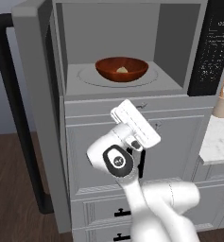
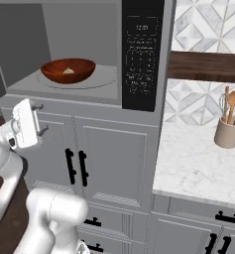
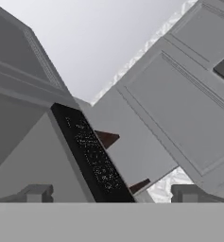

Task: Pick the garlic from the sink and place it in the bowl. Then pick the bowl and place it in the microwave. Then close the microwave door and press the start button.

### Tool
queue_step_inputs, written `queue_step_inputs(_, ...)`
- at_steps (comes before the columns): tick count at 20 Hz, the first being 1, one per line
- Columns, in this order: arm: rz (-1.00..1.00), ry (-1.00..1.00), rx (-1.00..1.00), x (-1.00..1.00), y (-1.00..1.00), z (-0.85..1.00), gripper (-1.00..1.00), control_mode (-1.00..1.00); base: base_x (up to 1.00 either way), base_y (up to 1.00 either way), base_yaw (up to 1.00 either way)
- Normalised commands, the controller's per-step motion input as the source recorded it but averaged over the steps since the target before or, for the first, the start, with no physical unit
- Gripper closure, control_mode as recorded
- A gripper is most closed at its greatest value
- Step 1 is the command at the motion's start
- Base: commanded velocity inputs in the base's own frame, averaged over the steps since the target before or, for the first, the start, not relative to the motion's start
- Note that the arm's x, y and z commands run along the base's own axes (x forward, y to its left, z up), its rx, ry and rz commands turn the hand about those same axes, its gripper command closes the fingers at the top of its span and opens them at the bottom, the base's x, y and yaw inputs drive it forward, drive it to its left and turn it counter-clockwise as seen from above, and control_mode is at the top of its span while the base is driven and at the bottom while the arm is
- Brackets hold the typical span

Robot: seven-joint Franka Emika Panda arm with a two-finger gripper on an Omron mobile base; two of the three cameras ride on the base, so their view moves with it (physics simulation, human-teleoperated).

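The garlic point(image 1: 122, 70) sits inside the bowl point(image 1: 122, 69). The bowl rests on the white turntable point(image 1: 87, 77) in the microwave point(image 1: 127, 47). The microwave door point(image 1: 35, 104) hangs wide open on the microwave's left side. The black control panel point(image 2: 142, 54) is on its right. My gripper point(image 3: 111, 194) is below the microwave, in front of the grey cupboards point(image 2: 99, 158), with my fingers point(image 3: 35, 194) spread wide and holding nothing.

Grey cabinet doors point(image 2: 114, 158) with black vertical handles point(image 2: 69, 166) below. White marble tabletop point(image 2: 198, 163) at right, beige utensil crock point(image 2: 228, 133) standing on it, wooden spoons point(image 2: 234, 106) upright inside. Patterned tile backsplash point(image 2: 203, 30) behind, dark wood shelf point(image 2: 205, 67) across it. Wood floor point(image 1: 14, 189) at left.
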Motion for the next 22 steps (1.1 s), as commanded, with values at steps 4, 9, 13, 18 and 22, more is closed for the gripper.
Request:
queue_step_inputs(4,-0.09,-0.05,-0.09,-0.09,0.68,-0.31,-1.0,-1.0,0.0,0.0,0.0)
queue_step_inputs(9,-0.07,-0.01,-0.07,-0.02,0.96,-0.31,-1.0,-1.0,0.0,0.0,0.0)
queue_step_inputs(13,-0.01,-0.04,-0.03,0.0,1.0,-0.35,-1.0,-1.0,0.0,0.0,0.0)
queue_step_inputs(18,0.0,-0.06,0.0,0.0,0.98,-0.31,-1.0,-1.0,0.0,0.0,0.0)
queue_step_inputs(22,0.0,-0.06,0.0,0.0,0.99,-0.26,-1.0,-1.0,0.0,0.0,0.0)
